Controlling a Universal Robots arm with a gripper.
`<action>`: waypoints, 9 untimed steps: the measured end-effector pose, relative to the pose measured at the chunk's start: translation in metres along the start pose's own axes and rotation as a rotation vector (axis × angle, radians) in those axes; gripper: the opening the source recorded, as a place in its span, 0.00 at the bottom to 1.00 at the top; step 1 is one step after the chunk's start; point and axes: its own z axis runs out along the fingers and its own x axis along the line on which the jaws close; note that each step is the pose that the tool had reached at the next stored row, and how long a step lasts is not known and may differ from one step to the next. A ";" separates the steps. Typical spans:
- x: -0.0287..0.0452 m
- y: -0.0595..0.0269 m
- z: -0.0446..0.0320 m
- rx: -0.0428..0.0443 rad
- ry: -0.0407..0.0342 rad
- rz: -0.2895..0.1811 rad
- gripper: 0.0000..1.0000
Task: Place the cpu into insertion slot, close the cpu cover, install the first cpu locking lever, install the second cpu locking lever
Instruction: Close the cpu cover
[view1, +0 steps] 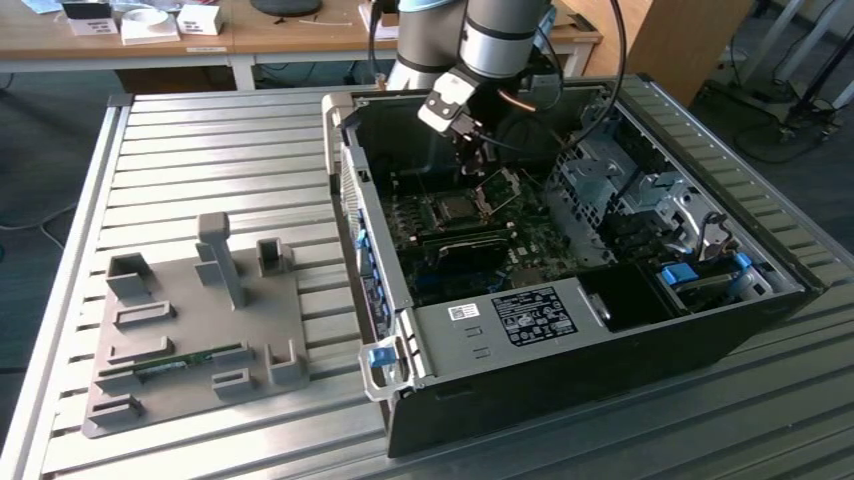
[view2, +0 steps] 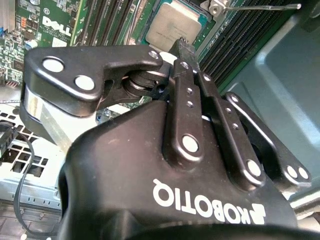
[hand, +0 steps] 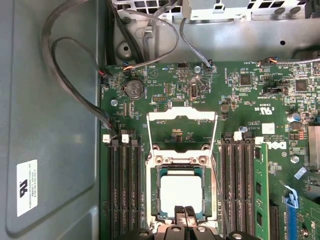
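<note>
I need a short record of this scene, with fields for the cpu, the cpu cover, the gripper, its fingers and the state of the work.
cpu: lies flat in the socket on the motherboard, pale top up
cpu cover: open, swung back from the socket, not over the cpu
gripper: inside the open computer case, tips at the cpu's near edge
fingers: shut together, nothing between them
work: cpu placed in the socket; cover not yet closed
</note>
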 end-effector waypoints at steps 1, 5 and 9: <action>0.0000 0.0000 -0.0009 0.0000 0.0000 0.000 0.11; 0.0001 0.0000 -0.0048 0.0000 0.0001 0.000 0.11; 0.0002 0.0001 -0.0090 0.0000 0.0001 0.000 0.11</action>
